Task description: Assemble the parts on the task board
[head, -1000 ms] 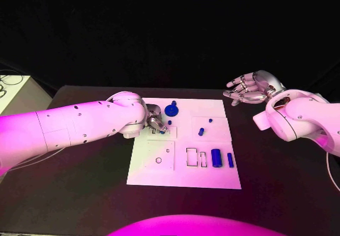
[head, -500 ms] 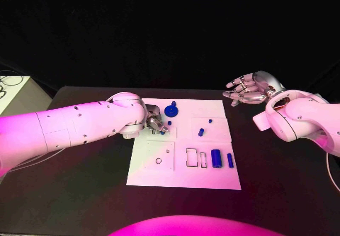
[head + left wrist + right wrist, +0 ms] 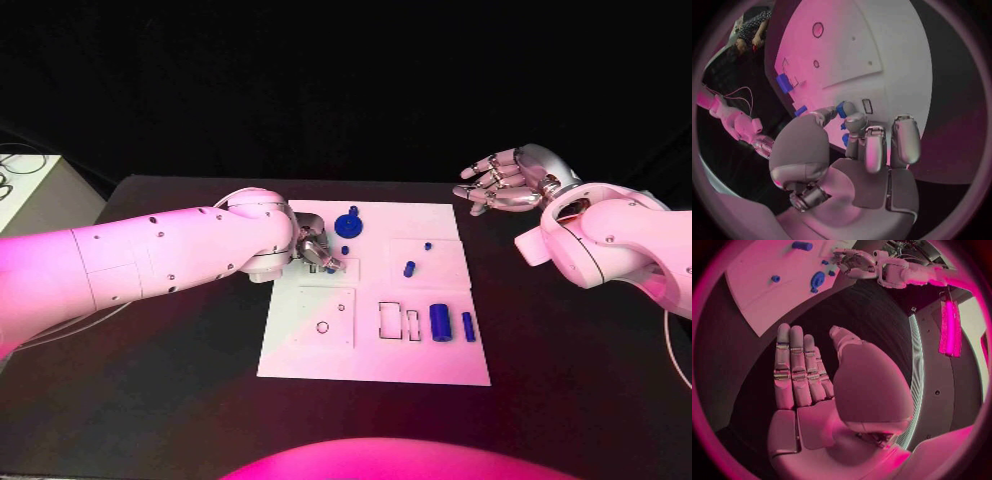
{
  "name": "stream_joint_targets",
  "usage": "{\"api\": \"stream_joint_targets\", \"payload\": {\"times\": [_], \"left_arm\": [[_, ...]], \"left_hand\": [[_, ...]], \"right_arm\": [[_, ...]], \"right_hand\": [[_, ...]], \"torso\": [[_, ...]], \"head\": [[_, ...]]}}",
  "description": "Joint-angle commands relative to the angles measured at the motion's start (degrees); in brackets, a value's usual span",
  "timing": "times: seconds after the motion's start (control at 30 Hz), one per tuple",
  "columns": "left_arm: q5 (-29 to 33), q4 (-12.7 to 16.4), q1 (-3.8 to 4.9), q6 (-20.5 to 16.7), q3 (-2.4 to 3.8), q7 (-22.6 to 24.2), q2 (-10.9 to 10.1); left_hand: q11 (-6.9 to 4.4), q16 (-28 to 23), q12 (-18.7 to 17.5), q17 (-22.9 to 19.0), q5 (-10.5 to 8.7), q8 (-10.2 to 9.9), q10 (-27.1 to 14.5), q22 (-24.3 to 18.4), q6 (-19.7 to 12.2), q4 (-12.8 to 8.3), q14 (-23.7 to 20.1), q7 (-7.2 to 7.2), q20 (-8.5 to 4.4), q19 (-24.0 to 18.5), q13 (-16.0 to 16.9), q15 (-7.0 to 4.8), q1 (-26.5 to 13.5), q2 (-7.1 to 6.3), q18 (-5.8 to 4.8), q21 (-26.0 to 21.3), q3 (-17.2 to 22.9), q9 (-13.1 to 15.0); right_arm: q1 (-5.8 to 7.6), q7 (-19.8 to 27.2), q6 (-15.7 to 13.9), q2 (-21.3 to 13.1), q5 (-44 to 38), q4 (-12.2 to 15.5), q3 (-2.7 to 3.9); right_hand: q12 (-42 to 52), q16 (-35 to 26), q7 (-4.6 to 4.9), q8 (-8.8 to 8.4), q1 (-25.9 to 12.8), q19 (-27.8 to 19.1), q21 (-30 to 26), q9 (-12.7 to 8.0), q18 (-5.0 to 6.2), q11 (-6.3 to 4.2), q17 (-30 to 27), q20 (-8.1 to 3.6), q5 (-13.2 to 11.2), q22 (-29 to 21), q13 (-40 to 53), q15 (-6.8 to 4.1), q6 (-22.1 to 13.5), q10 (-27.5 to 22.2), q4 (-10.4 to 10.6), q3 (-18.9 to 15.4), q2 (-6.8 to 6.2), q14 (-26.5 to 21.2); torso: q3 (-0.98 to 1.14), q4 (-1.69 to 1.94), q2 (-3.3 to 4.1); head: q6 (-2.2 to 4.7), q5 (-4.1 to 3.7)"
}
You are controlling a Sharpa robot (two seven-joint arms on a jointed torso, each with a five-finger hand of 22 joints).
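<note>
From the head camera, the white task board [image 3: 378,300] sits mid-frame on the black table [image 3: 173,350], and the left hand [image 3: 315,250] is down at the board's upper left edge, fingertips pinching a small blue part [image 3: 330,267] just above the board. The right hand [image 3: 505,180] hovers at upper right, off the board, fingers spread and loosely curled, holding nothing. On the board, a blue round part [image 3: 349,222] lies near the top edge, a small blue peg [image 3: 410,268] sits centre-right, and two blue cylinders [image 3: 440,322] lie side by side at lower right. Over to the left wrist camera: the left hand [image 3: 848,155] fills the middle, thumb and a finger closed on the blue part [image 3: 841,109] over the board [image 3: 879,50]. Right wrist camera now: the right hand [image 3: 817,385] is flat and empty, fingers straight, with the board [image 3: 767,275] at upper left carrying the round part [image 3: 817,280].
</note>
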Motion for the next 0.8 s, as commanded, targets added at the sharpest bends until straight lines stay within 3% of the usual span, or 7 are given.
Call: {"api": "stream_joint_targets", "payload": {"times": [0.03,0.27,0.53,0.6,0.67,0.73,0.8], "left_arm": [[0.2,0.4,-0.09,-0.4,0.00,0.1,-0.2],[1.4,1.6,-0.10,-2.2,1.60,0.3,-1.1],[4.5,3.2,0.01,-2.5,5.13,0.5,-2.9],[5.5,3.2,0.15,-1.9,5.95,0.6,-3.5],[6.2,3.0,0.43,-1.5,6.46,0.8,-4.0],[7.2,2.3,1.38,-0.5,6.96,0.9,-4.6],[7.6,1.5,2.16,0.4,7.19,1.0,-4.8]], "left_hand": [[0.03,0.2,-0.1,15.1,-0.52,-0.3,-0.3,0.0,-0.1,-0.1,6.0,0.34,-0.03,0.3,0.0,-0.24,0.2,0.27,-0.53,-0.2,-0.4,-0.1],[0.15,0.2,-0.7,15.1,-0.97,-0.6,-0.8,-0.7,-0.5,0.0,6.0,0.51,-0.02,-0.2,-1.0,-0.18,-0.4,0.37,-0.37,-0.6,-1.3,-0.2],[1.25,-1.3,-4.7,12.2,-0.73,-2.1,-5.3,-5.4,-3.5,-0.1,5.1,1.76,0.43,-3.7,-6.7,0.61,0.6,0.54,0.61,-3.1,-2.9,-0.5],[2.17,-2.8,-8.0,9.7,-0.60,-3.4,-9.1,-8.0,-5.7,-0.1,4.0,2.79,1.04,-5.8,-11.4,1.36,1.9,0.66,1.12,-4.6,-3.2,-1.0],[2.82,-2.9,-8.7,9.4,-0.48,-5.0,-10.1,-8.3,-7.2,-0.1,3.9,3.61,1.49,-6.1,-12.4,1.94,2.7,0.83,1.17,-4.9,-3.3,-2.0],[3.57,-3.3,-10.1,8.7,-0.20,-6.9,-12.0,-9.4,-8.1,-0.1,3.5,4.42,2.15,-6.9,-14.8,2.63,4.9,0.85,1.41,-5.6,-3.1,-3.3],[4.11,-3.3,-9.9,8.7,-0.15,-8.7,-11.9,-9.4,-9.3,-0.1,3.5,5.14,2.53,-6.9,-14.6,3.08,5.4,0.95,1.43,-5.6,-3.3,-4.4]], "right_arm": [[-0.01,1.0,0.7,0.0,0.0,0.0,0.02],[-0.01,1.7,0.6,0.1,0.5,-0.4,0.02],[-0.02,2.7,0.7,0.5,1.4,-1.6,0.01],[-0.03,2.8,0.7,0.5,1.5,-1.9,0.00],[-0.03,2.8,0.7,0.5,1.6,-2.1,-0.01],[-0.03,2.9,0.7,0.6,1.6,-2.3,-0.01],[-0.05,3.0,0.8,0.6,1.7,-2.6,-0.02]], "right_hand": [[-0.3,-0.4,0.38,0.35,-0.3,-0.2,-0.3,-0.1,0.26,0.48,-0.1,0.32,0.1,-0.2,-0.2,0.00,-0.2,0.0,0.1,-0.4,0.18,-0.5],[-1.5,-4.3,1.16,0.52,0.2,-3.9,-1.3,-0.5,0.27,1.47,-2.2,1.83,0.1,-4.2,-3.1,1.41,-0.6,-1.4,0.1,-1.9,0.90,-4.3],[-2.2,-5.6,1.39,0.64,0.6,-4.9,-1.3,-0.7,0.31,1.77,-3.4,2.27,0.2,-5.7,-4.5,1.80,-0.6,-1.8,0.0,-2.2,1.17,-5.1],[-2.2,-5.6,1.39,0.65,0.6,-4.9,-1.3,-0.7,0.31,1.77,-3.5,2.28,0.2,-5.8,-4.6,1.81,-0.6,-1.8,0.0,-2.2,1.17,-5.1],[-2.2,-5.6,1.39,0.65,0.6,-4.9,-1.3,-0.7,0.31,1.77,-3.5,2.28,0.2,-5.8,-4.6,1.81,-0.6,-1.8,0.0,-2.2,1.17,-5.1],[-2.3,-5.7,1.40,0.66,0.7,-5.0,-1.3,-0.7,0.31,1.79,-3.6,2.31,0.2,-5.9,-4.7,1.83,-0.6,-1.8,0.0,-2.2,1.18,-5.1],[-2.3,-5.7,1.41,0.66,0.7,-5.0,-1.3,-0.7,0.31,1.79,-3.6,2.32,0.2,-5.9,-4.7,1.84,-0.6,-1.8,0.0,-2.2,1.18,-5.2]], "torso": [[-0.04,-0.01,0.04],[-0.05,0.00,-0.04],[-0.10,-0.03,-0.10],[-0.02,0.02,-0.09],[0.06,0.07,-0.08],[0.11,0.07,-0.02],[0.09,0.07,0.05]], "head": [[0.09,0.03],[0.20,-0.02],[0.81,-0.20],[0.88,-0.23],[1.09,-0.20],[1.22,-0.19],[1.37,-0.19]]}}
